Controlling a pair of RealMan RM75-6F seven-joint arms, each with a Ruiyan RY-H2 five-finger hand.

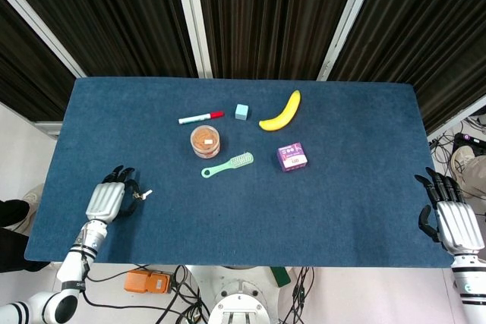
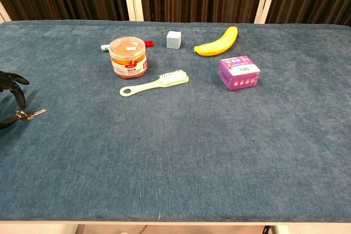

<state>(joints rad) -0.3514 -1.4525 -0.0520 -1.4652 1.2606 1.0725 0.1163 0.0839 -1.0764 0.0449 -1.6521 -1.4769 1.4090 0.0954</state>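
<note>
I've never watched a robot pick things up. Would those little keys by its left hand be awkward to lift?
Probably. The keys lie flat on the cloth, leaving little to get under. They look small against the left robot hand, so likely light. Being joined at one end, they would probably dangle loosely once lifted.

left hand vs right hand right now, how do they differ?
The left hand is over the blue table, fingers curled around the keys; the right hand sits at the table's right edge with nothing near it. The left hand's fingers bend down onto the cloth; the right hand's point straight and apart. Both are silver-backed with black fingers.
</note>
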